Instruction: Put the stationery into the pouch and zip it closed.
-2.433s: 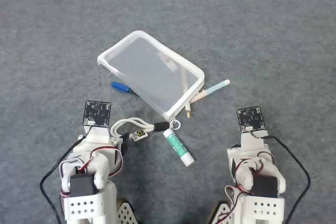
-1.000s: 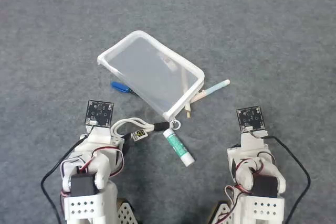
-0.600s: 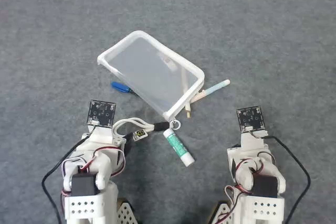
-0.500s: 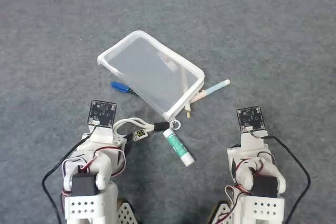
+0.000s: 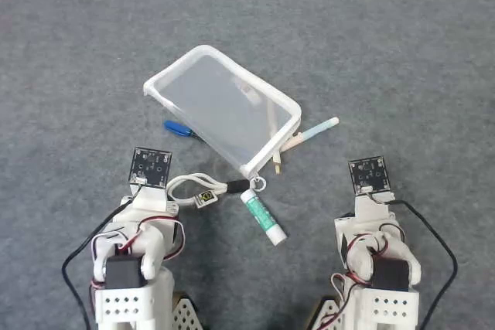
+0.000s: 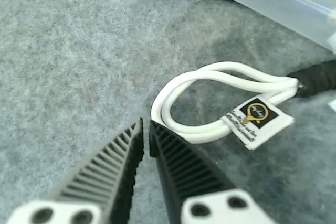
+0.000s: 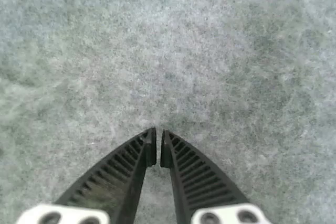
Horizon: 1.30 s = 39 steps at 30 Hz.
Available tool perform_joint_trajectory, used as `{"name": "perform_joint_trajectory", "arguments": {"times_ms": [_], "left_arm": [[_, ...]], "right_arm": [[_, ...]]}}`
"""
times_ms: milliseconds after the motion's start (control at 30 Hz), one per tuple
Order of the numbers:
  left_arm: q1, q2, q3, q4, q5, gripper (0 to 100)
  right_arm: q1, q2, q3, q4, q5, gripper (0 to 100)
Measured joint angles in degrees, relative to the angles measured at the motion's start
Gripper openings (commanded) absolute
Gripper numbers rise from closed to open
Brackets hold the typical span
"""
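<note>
Opening stage here, nothing packed that I can confirm. The pouch (image 5: 220, 110) lies slantwise in the middle of the grey mat (image 5: 402, 59), with the stationery scattered round it. The blue pen (image 5: 178, 127) is tucked half under the pouch's near-left edge, a white stick (image 5: 263, 218) with a green band lies just past the zip-pull corner, and a pale pen (image 5: 319, 127) pokes out by the right corner. Whether the zip stands open, I can't tell. The left gripper (image 6: 146, 127) hangs low over the mat with its jaws pressed almost together and nothing between them, tips just beside the white cord loop (image 6: 210, 103) and its tag (image 6: 256, 120). The right gripper (image 7: 158, 139) is likewise closed on nothing, above bare mat well apart from every item. So I judge that step 1, the first pick, hasn't begun. The next move calls for 1 arm to spread its jaws and drop squarely across a pen or the stick, and the blue pen, half under the pouch, may need dragging free first.
</note>
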Motion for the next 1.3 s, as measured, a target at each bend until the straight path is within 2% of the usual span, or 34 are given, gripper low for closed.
{"name": "perform_joint_trajectory", "arguments": {"times_ms": [133,267,567,867,1000,1200,1300], "left_arm": [[0.0,0.0,0.0,0.0,0.0,1],[0.1,0.0,0.0,0.0,0.0,1],[0.1,0.0,0.0,0.0,0.0,1],[0.1,0.0,0.0,0.0,0.0,1],[0.1,0.0,0.0,0.0,0.0,1],[0.1,0.0,0.0,0.0,0.0,1],[0.2,0.0,0.0,0.0,0.0,1]], "right_arm": [[0.2,0.0,0.0,0.0,0.0,2.8],[3.3,0.0,0.0,-0.2,0.1,2.8],[15.4,-0.1,-6.9,-0.4,1.0,2.8],[15.6,-0.1,-16.9,-1.1,3.1,3.1],[10.7,-0.4,-22.6,-1.1,5.1,3.1],[-4.1,-0.2,-28.8,0.5,6.2,3.2],[-10.2,4.7,-31.5,0.6,6.2,3.7]]}}
